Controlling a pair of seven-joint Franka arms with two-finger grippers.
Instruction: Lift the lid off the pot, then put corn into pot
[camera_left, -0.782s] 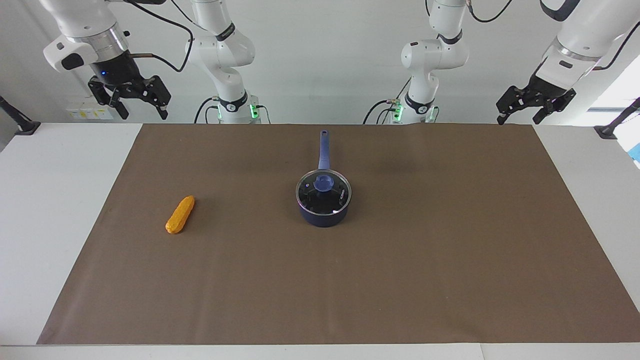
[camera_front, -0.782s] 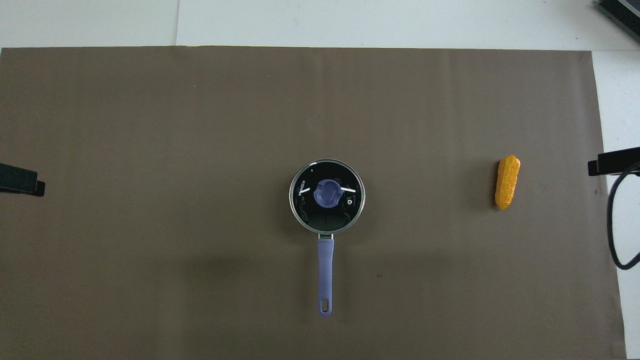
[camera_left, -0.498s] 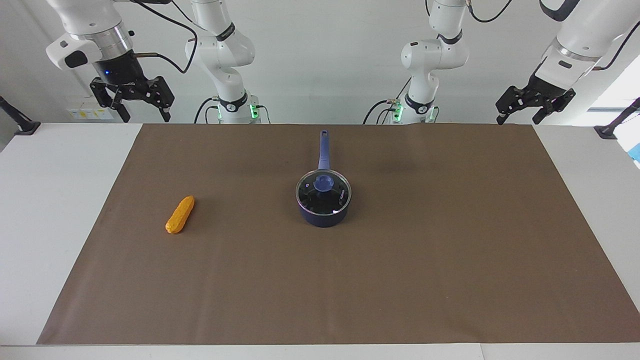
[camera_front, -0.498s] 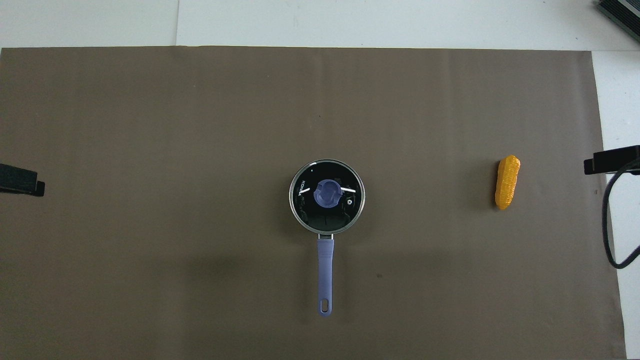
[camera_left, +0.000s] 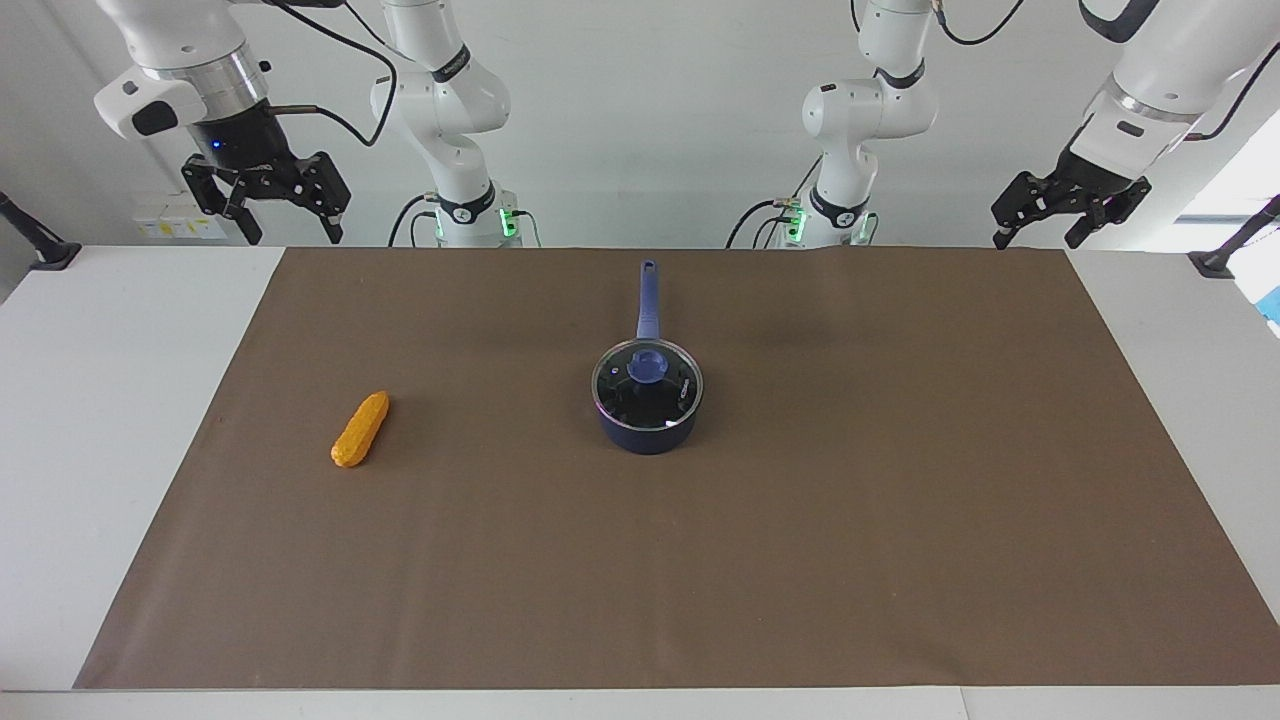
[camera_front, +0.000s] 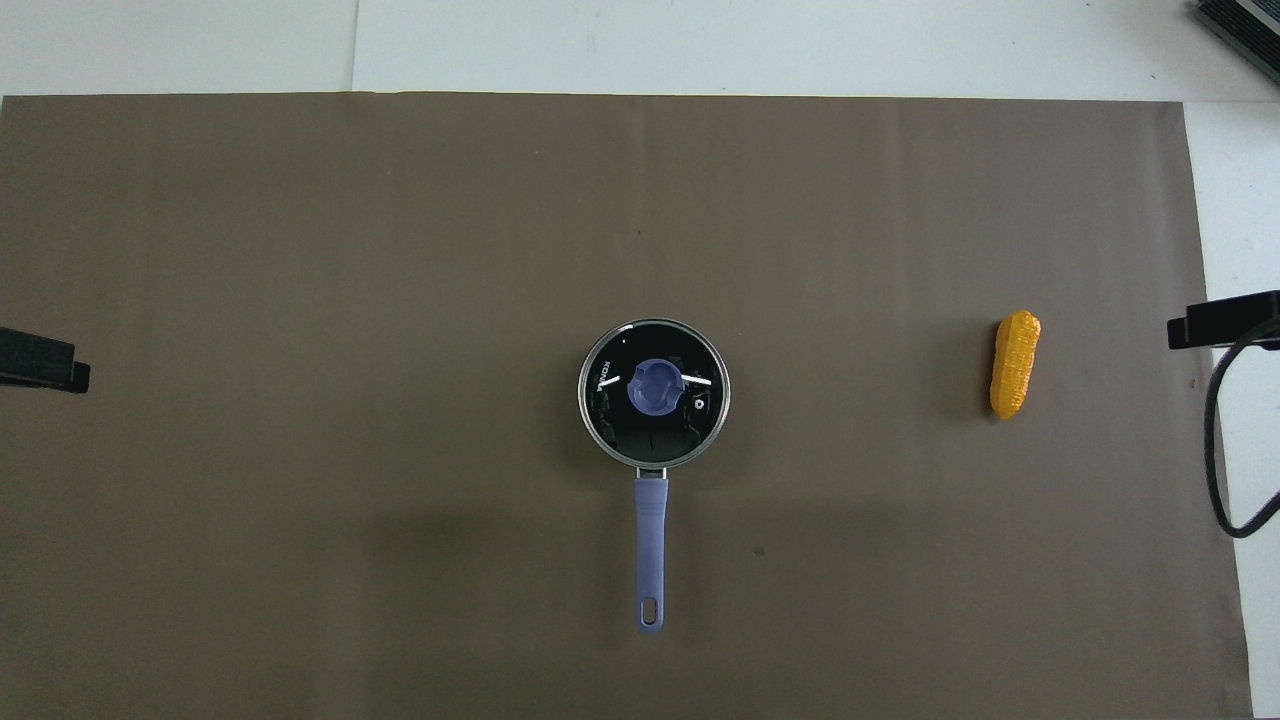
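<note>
— Facing view: the right gripper (camera_left: 285, 205) is hanging fingers spread, empty, over the table's edge at its own end; the left gripper (camera_left: 1040, 220) is waiting likewise, seemingly open.

— And the lid (camera_left: 647, 385)?

— Sitting on the pot (camera_left: 645, 430) mid-mat, the corn (camera_left: 360, 429) lying toward the right arm's end. Glass is probably slippery and fragile; I'd pinch the knob (camera_left: 648, 366).

Robot lab — Franka arms (camera_left: 450, 110), papered table (camera_left: 900, 520).

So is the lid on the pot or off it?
On. The lid sits flat on the pot, its blue knob centred over the rim.
</note>
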